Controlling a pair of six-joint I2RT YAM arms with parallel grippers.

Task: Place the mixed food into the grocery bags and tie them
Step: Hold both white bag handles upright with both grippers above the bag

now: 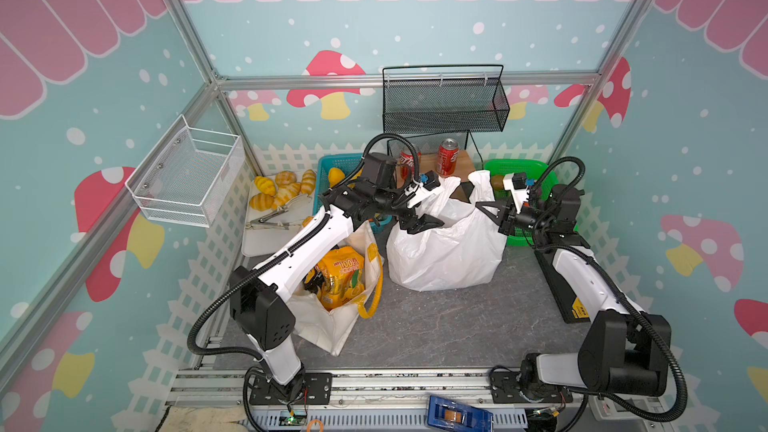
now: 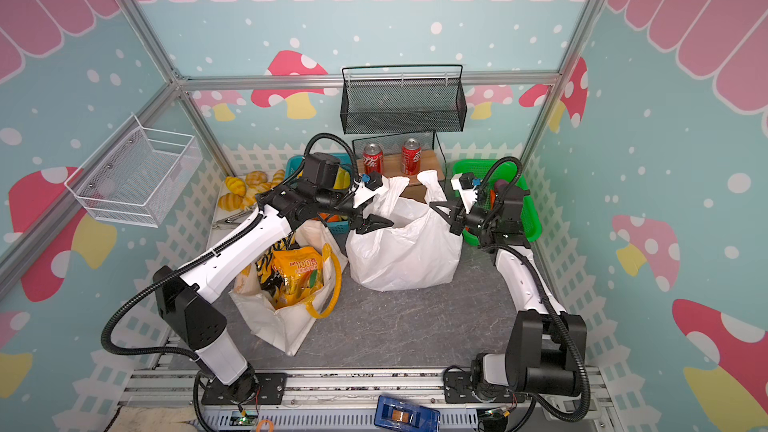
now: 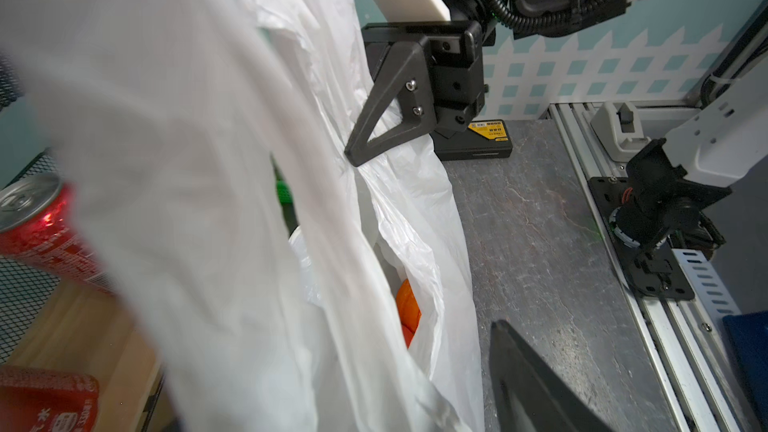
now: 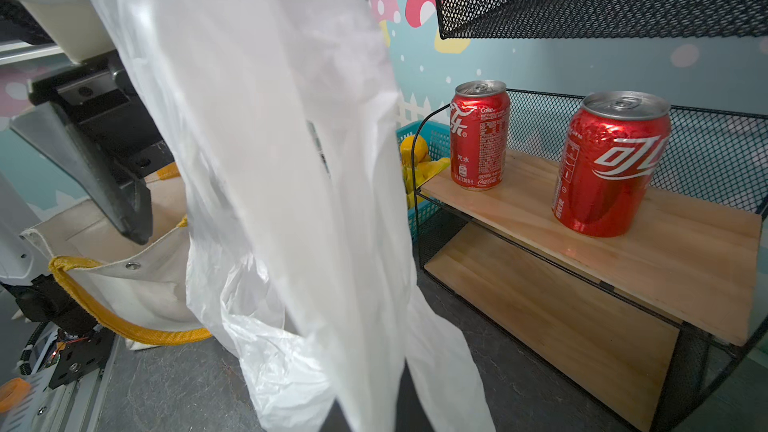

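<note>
Gaping left hand (image 1: 428, 224) beside white plastic bag (image 1: 444, 255), right hand (image 1: 482, 206) clamped on it, Coca-Cola cans (image 4: 480, 135) behind.

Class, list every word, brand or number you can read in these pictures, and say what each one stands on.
"Coke", "汽水", "Coca-Cola": farther soda can.
Large white Chinese characters, only partly in view: nearer soda can.
"100": orange snack packet in the canvas tote.
Yellow label on the black box: too small to read.
</note>
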